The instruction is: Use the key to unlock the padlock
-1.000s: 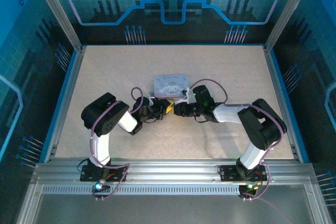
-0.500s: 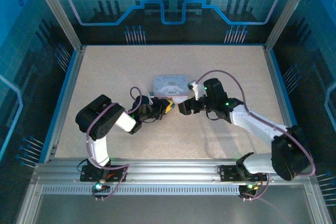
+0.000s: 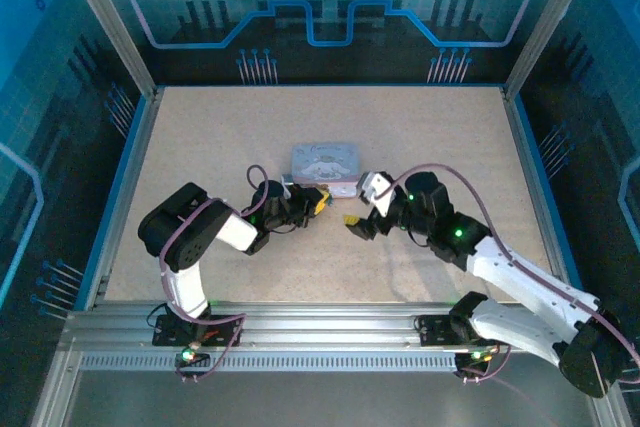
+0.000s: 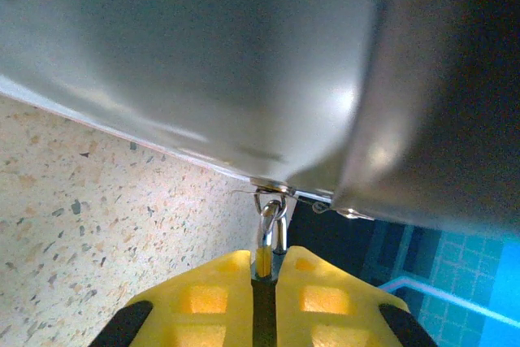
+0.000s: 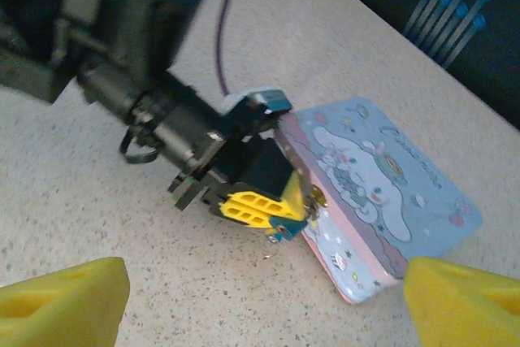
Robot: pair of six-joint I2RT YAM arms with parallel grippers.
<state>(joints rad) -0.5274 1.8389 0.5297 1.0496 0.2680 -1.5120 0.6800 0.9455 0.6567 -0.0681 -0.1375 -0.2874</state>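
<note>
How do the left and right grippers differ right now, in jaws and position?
The left gripper is shut on the padlock, whose shackle is hooked in the tin box clasp; the right gripper stands wide open and holds nothing. The left one sits against the box's edge; the right one is apart from it, over the table. Both have yellow fingers and face the box.
</note>
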